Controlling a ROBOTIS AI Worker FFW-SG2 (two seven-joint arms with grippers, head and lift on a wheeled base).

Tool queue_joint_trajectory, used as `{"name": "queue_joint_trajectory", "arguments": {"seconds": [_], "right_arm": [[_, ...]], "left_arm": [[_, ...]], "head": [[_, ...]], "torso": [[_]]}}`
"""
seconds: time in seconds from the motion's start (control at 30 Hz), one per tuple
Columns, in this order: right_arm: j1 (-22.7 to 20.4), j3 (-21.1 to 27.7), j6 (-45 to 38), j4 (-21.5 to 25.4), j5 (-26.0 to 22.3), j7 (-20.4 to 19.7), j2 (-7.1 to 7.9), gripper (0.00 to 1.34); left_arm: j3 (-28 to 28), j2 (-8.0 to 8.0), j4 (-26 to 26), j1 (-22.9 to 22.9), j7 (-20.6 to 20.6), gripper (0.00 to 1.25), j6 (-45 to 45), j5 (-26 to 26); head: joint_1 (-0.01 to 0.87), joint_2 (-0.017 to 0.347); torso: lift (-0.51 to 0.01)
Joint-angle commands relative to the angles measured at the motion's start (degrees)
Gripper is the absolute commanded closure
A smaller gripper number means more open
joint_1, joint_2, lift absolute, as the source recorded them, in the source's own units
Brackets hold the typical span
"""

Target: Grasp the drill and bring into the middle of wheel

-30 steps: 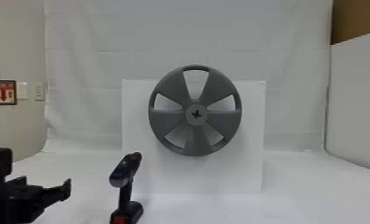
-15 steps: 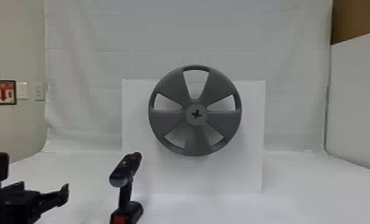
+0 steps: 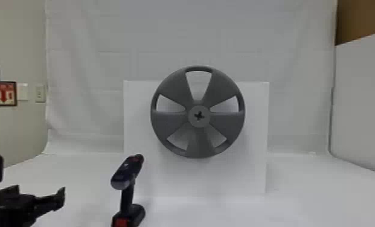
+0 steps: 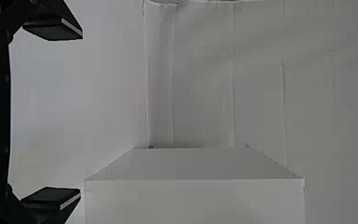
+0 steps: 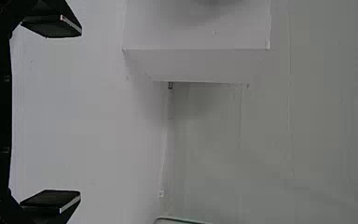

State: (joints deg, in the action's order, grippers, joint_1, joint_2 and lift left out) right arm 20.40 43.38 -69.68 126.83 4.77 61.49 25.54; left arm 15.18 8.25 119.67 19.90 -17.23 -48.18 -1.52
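Drill (image 3: 126, 173), one, ungrasped; left fingers (image 4: 51, 198) and right fingers (image 5: 51, 198), both wide, empty.
It stands to the right of my left fingers, apart, handle (image 3: 126, 194) upright.

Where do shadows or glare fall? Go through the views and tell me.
Head view: a soft shadow lies on the white box below the wheel, with no strong glare. Left wrist view: fairly even light, the left gripper dark against pale surfaces. Right wrist view: soft shadow beside the box, and a darker patch on its face at the picture's top edge.
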Motion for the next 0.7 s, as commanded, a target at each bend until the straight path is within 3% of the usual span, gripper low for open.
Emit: {"name": "queue_joint_trajectory", "arguments": {"seconds": [0.0,0.67], "right_arm": [[0.3,-0.3,0.0,0.0,0.4,-0.1,-0.23,0.08],[1.0,-1.3,0.0,0.0,0.9,0.0,-0.23,0.08]], "left_arm": [[0.1,0.54,0.7,0.2,0.0,0.1,-0.6,0.1],[0.1,0.54,1.2,0.2,0.0,0.1,-0.6,0.1]], "head": [[0.054,0.031],[0.054,0.031]], "torso": [[-0.403],[-0.403]]}}
